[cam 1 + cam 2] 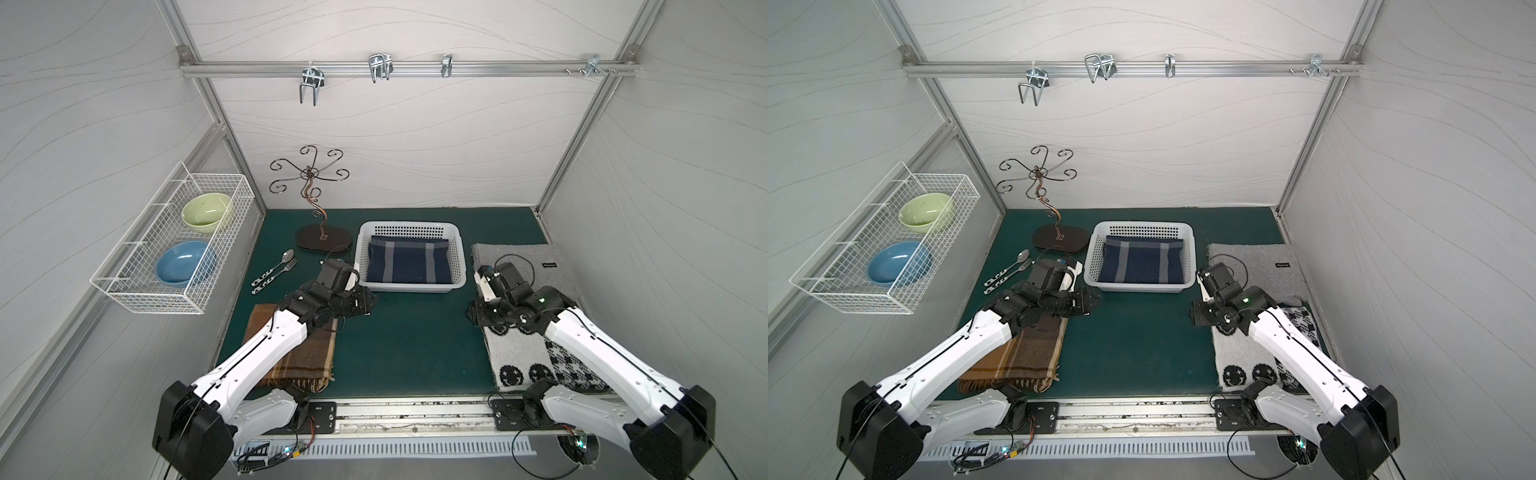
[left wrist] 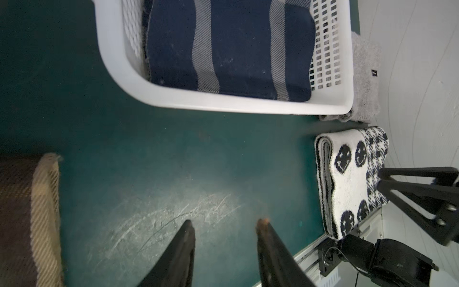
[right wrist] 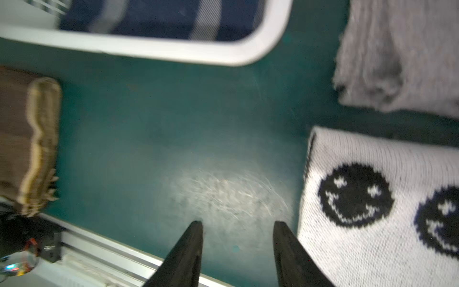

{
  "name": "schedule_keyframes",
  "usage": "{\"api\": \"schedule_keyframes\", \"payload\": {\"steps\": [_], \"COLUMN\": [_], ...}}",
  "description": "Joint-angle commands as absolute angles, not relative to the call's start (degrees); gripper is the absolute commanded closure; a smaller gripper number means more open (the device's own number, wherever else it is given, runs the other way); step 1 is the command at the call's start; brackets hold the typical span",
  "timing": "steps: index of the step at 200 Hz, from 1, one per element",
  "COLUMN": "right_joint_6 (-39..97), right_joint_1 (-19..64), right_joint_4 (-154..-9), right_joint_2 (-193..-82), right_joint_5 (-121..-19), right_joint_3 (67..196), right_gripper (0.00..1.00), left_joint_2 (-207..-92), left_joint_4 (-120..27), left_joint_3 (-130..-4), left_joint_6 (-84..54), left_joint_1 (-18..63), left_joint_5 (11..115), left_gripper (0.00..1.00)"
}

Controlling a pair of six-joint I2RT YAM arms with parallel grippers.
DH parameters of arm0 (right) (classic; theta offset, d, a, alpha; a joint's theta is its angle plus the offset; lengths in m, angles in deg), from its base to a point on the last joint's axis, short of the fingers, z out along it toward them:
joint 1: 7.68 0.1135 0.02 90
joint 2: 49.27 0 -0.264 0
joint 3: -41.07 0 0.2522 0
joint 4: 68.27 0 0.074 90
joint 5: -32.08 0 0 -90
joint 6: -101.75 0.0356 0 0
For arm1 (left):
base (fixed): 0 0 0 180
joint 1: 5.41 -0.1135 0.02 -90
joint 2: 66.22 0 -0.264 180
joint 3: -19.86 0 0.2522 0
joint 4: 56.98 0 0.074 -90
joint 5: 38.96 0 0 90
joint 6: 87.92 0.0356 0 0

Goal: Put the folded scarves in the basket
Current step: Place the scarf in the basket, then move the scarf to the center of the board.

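Observation:
The white perforated basket [image 1: 409, 287] [image 1: 1138, 287] stands at the back middle of the green mat. A folded navy scarf [image 1: 407, 262] [image 1: 1142, 264] with grey stripes lies flat inside it, also visible in the left wrist view [image 2: 236, 49] and the right wrist view [image 3: 161, 20]. My left gripper [image 1: 368, 305] [image 2: 226, 222] hovers open over bare mat, just in front of the basket's left corner [image 2: 223, 104], with nothing between its fingers. My right gripper [image 1: 473, 313] [image 3: 238, 222] is open and empty too, in front of the basket's right corner [image 3: 149, 47] beside a smiley-patterned scarf.
A brown plaid scarf [image 1: 299, 361] lies front left under my left arm. A grey scarf [image 1: 528, 257] and a white scarf with black smileys [image 1: 515, 357] lie on the right. A metal jewellery stand [image 1: 322, 237], spoon and fork [image 1: 274, 270] and a wire rack with bowls [image 1: 174, 249] are on the left.

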State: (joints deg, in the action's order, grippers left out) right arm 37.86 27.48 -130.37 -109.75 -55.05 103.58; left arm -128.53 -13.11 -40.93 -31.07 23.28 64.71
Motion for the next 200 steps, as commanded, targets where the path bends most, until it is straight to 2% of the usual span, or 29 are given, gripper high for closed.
{"api": "schedule_keyframes", "payload": {"steps": [1, 29, 41, 67, 85, 115, 129, 161, 200], "right_joint_6": [43.3, 47.2, 49.7, 52.8, 53.3, 55.4, 55.6, 53.4, 54.0], "right_joint_1": [28.2, 31.0, 35.7, 45.1, 47.6, 49.8, 52.7, 56.1, 58.3], "right_joint_4": [-130.9, -122.3, -117.5, -114.5, -115.5, -105.2, -100.7, -103.4, -100.8], "right_joint_2": [-108.5, -107.0, -106.9, -110.4, -112.2, -114.6, -117.4, -122.0, -119.7], "right_joint_5": [-48.5, -54.0, -56.0, -53.3, -51.6, -57.7, -58.9, -55.6, -55.4], "right_joint_3": [99.6, 95.5, 94.6, 96.1, 96.6, 93.8, 94.4, 99.9, 97.5], "right_gripper": [0.51, 0.55, 0.55, 0.52, 0.5, 0.5, 0.49, 0.49, 0.49], "left_joint_2": [-126.1, -121.8, -120.4, -118.3, -116.3, -113.6, -115.3, -125.6, -130.8], "left_joint_4": [-14.7, -14.7, -13.9, -6.6, -3.4, -6.3, -3.1, 3.0, -0.9], "left_joint_3": [-39.6, -34.4, -32.8, -31.7, -30.3, -27.1, -28.9, -31.7, -29.2], "left_joint_6": [-31.9, -33.5, -34.0, -33.5, -36.0, -37.3, -36.4, -39.8, -40.1], "left_joint_1": [25.0, 25.8, 25.9, 26.0, 27.6, 28.3, 28.3, 28.4, 26.2], "left_joint_5": [64.3, 63.0, 61.2, 51.6, 43.0, 40.3, 35.7, 25.6, 26.2], "left_gripper": [0.56, 0.56, 0.56, 0.56, 0.55, 0.55, 0.55, 0.53, 0.51]}}
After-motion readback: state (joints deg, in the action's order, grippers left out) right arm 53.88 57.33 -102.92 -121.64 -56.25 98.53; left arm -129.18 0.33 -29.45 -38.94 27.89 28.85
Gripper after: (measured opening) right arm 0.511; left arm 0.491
